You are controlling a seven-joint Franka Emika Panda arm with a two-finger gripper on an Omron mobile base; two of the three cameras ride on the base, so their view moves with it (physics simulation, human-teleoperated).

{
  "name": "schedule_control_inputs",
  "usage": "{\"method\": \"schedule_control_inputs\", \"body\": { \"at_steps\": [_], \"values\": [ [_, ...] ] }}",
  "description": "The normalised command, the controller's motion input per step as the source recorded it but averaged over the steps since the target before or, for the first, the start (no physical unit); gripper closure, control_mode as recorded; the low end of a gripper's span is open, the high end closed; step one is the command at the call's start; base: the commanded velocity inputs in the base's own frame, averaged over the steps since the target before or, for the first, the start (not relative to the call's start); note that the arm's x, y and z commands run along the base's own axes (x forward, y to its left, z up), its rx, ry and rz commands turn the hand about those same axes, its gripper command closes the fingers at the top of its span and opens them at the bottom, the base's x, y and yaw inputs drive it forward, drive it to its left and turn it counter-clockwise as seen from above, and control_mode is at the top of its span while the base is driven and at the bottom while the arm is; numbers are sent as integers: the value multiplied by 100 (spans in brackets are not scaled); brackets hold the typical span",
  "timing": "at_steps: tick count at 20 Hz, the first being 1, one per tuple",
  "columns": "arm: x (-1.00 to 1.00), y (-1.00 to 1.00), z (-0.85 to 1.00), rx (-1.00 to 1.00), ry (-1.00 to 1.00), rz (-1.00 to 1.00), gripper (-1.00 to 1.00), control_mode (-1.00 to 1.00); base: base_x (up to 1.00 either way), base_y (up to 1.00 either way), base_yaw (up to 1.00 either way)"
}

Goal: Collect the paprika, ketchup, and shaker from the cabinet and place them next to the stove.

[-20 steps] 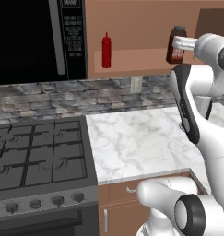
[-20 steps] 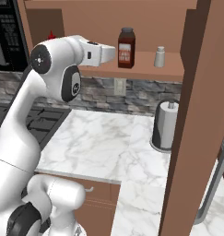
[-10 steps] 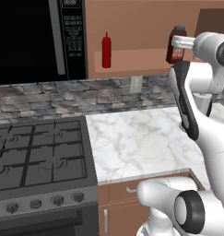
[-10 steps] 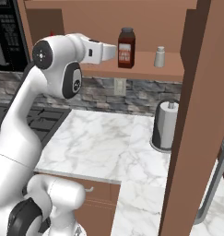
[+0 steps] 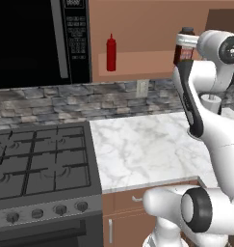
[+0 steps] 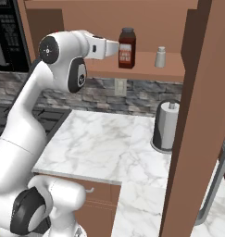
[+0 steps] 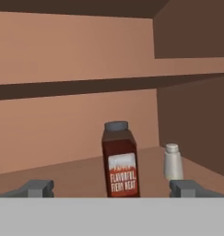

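Paprika, a short squarish dark reddish-brown jar [image 7: 120,161] with a dark grey cap and a pale printed label, is standing upright on the open shelf of the brown wooden wall cabinet [image 6: 146,69]. All positions below are given relative to this jar.

Far to its left, the slim bright red squeeze bottle of ketchup [image 5: 111,52] is standing on the same shelf, close to the black microwave [image 5: 39,41]. Below and left of the jar, the dark grey gas stove [image 5: 36,166] with black grates is sitting beside the white marble counter [image 6: 102,143].

Just left of the jar in the right base view, the white two-finger gripper [image 6: 115,47] is pointing at it. In the hand view the jar is sitting between the two fingertips [image 7: 37,188], nearer the middle than either tip. Jaws are standing wide apart and gripping nothing.

Just right of the jar, not touching it, the tiny pale grey-white shaker [image 7: 173,161] with a rounded silvery top is standing upright. Below and right, a white knob-topped cylinder [image 6: 165,125] is resting on the counter.

Handling judgement: the jar is looking rigid, light and smooth-sided, so slipping is the main risk. Its flat opposing faces are offering the best hold; taking it across the body at label height, below the cap, should be keeping it from tipping. Clearance to the shaker appears adequate.
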Motion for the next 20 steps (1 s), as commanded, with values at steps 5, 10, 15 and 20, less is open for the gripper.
{"method": "schedule_control_inputs", "body": {
  "at_steps": [5,10,15,20],
  "values": [
    [42,-1,15,-1,4,0,-100,-100,0,0,0],
    [39,-44,-2,-1,2,1,-100,-100,0,0,0],
    [41,-46,-5,0,1,7,-100,-100,0,0,0],
    [37,-9,-1,0,4,11,-100,-100,0,0,0]
  ]
}}
